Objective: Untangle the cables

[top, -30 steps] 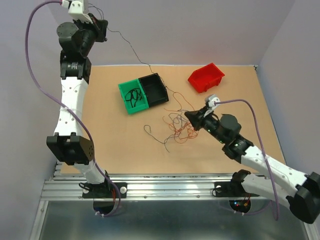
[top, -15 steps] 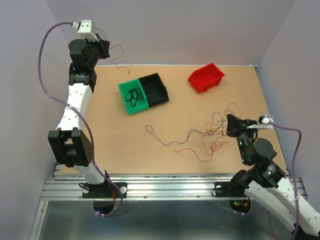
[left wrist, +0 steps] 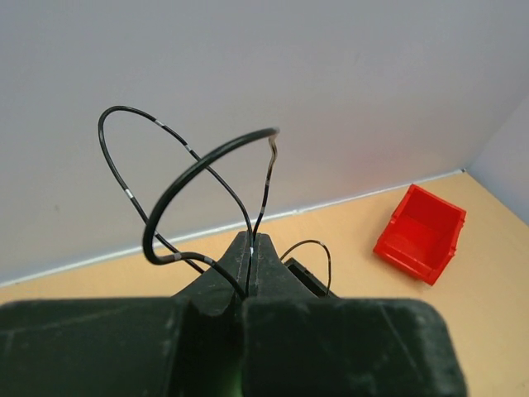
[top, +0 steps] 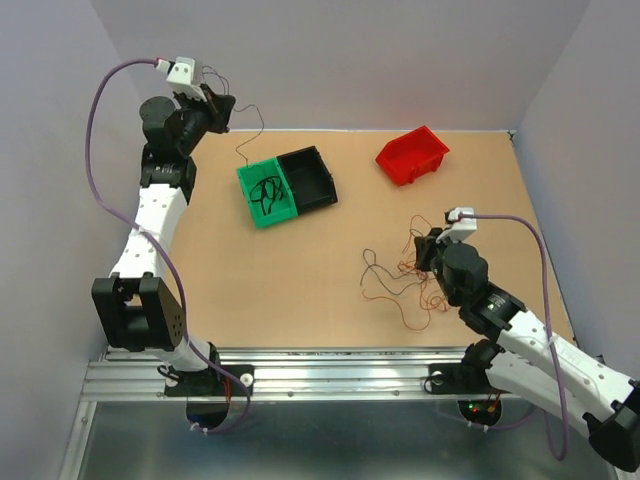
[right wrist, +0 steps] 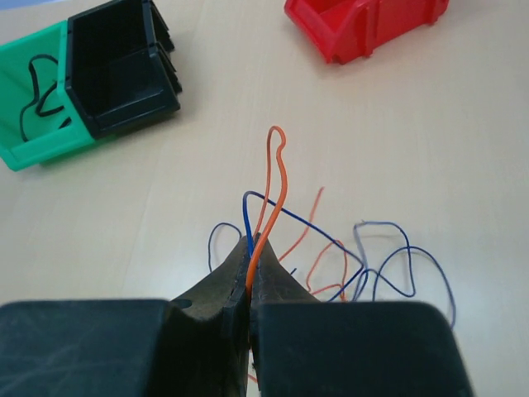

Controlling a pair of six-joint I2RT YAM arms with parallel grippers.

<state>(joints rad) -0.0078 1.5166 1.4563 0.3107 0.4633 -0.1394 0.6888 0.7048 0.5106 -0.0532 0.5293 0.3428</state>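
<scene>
left gripper (top: 222,108): clenched on 1 black wire (left wrist: 194,157), held high at the far-left corner, above the table (top: 250,290)
right gripper (right wrist: 250,252): clamped on 2 strands at once, orange wire (right wrist: 279,178) and blue wire (right wrist: 247,217), low at the right side
cables: black wire loops up from the left jaws, and its free end hangs near the far-left rim of the green bin (top: 245,178). Other black strands lie inside that bin. The tangle (top: 405,280) of red, orange and dark strands lies on the table just in front of the right gripper.
risk 1: the black wire is springy and looped. If it is let go here, I judge it can flip outside the bin or hook on the rim.
risk 2: with 2 strands in 1 pinch, any pull likely drags both, cinching the knot instead of freeing 1.
risk 3: the tangle sits toward the right edge, so a hard tug could sweep the whole bundle along or off the table.
risk 4: the strands are hair-thin and may slide out of the shut jaws under load.
unclear: cannot tell whether the black wire's tip touches the bin.
</scene>
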